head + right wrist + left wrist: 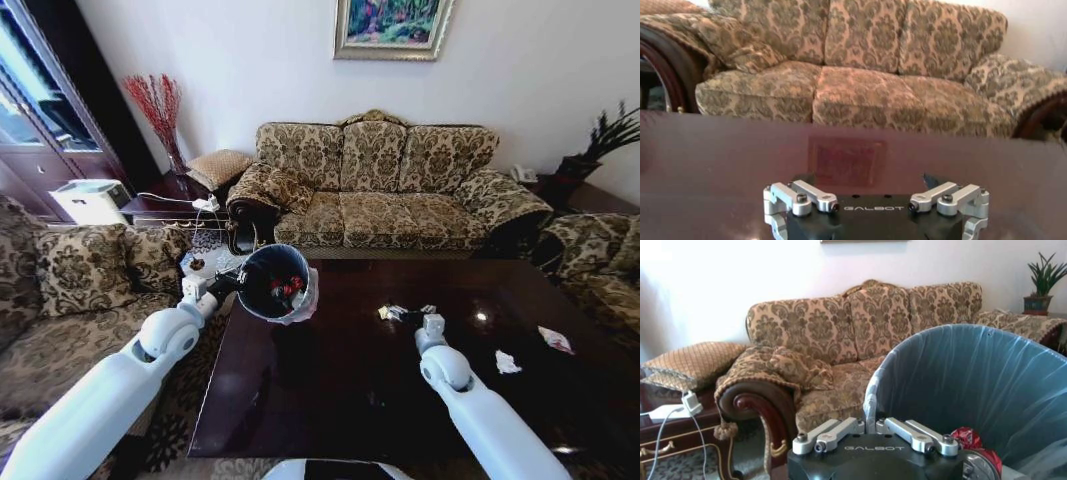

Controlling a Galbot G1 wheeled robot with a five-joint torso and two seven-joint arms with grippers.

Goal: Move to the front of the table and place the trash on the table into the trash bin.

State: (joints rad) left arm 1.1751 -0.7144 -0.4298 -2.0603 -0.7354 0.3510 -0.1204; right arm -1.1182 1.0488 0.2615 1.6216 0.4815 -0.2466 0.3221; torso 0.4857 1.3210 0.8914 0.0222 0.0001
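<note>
- The trash bin (274,283) hangs tilted over the table's (340,400) far-left corner, mouth turned toward the robot, with red items visible inside. Tipped that far, those items could slide out.
- The left gripper (872,432) holds the bin by its rim, fingers closed on the wall and the whitish liner (870,405). The film is thin and slick; if the grip sits mostly on it, the bin could slip or the bag pull loose.
- Trash on the table: a small yellowish piece just left of the right gripper's fingers, a crumpled white tissue (507,362) to the right, and a red-and-white wrapper (556,340) farther right, near the edge.
- The right gripper hovers low over the tabletop, jaws spread wide, nothing between them. The small piece lies flat on a glossy surface, so closing fingers could push it away instead of lifting it.
- The right-hand pieces lie well apart from the bin, so a long carry could drop light paper.
</note>
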